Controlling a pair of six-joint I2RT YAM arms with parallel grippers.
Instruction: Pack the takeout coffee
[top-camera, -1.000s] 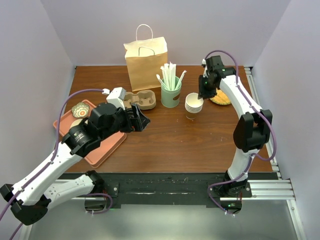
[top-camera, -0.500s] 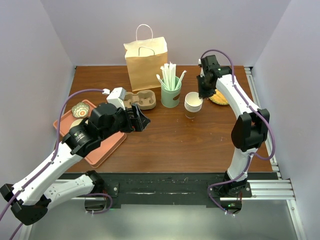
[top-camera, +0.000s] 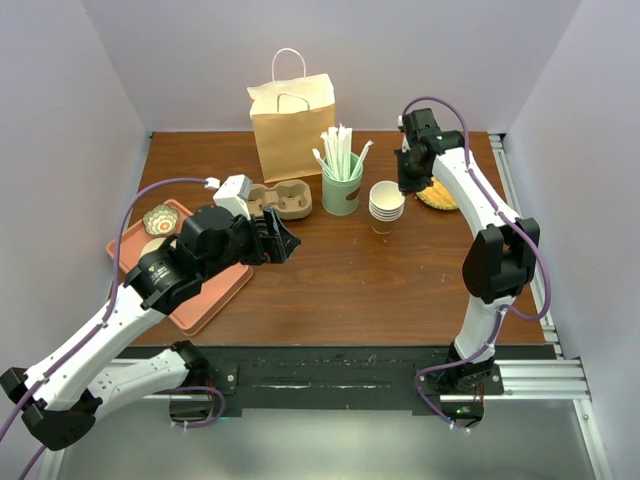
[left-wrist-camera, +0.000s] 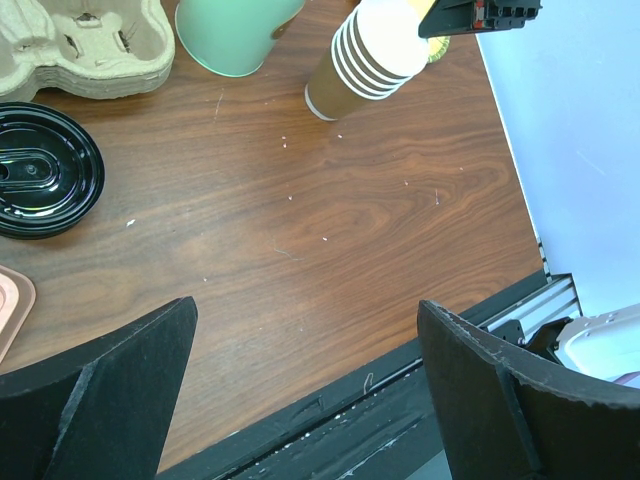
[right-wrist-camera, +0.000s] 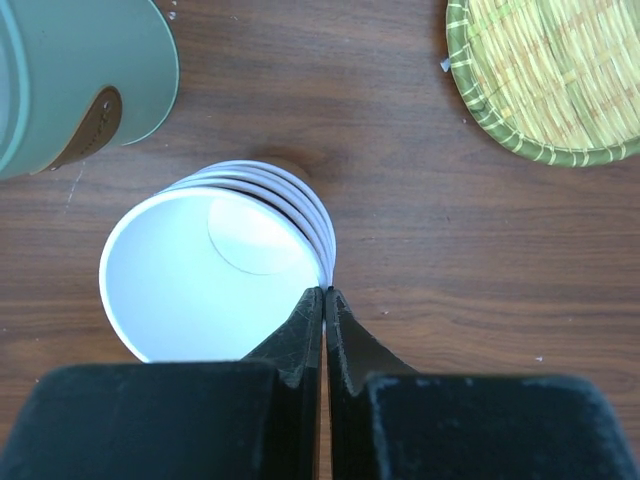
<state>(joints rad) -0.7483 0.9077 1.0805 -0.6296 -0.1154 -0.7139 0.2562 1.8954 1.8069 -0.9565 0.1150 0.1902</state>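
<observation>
My right gripper (right-wrist-camera: 325, 292) hides the near rim of the cup stack (right-wrist-camera: 200, 290); the woven basket (right-wrist-camera: 560, 70) beyond that stack runs off the frame's corner.

Polished brown wood with visible grain and a soft sheen across the table (left-wrist-camera: 380, 230). Matt kraft paper for the bag (top-camera: 292, 125). Brown paper outside and a smooth white lining inside the stack of cups (right-wrist-camera: 215, 275). Glossy black plastic on the lid (left-wrist-camera: 45, 185), catching the light. Rough, matt moulded pulp in the cup carrier (left-wrist-camera: 85, 45). Smooth pale-green finish on the holder (right-wrist-camera: 80, 80), with a brown leather-like tab. Coarse woven straw in the basket (right-wrist-camera: 545, 75). Matt salmon plastic for the tray (top-camera: 205, 300). Dull black plastic on the right gripper (right-wrist-camera: 325, 296).
</observation>
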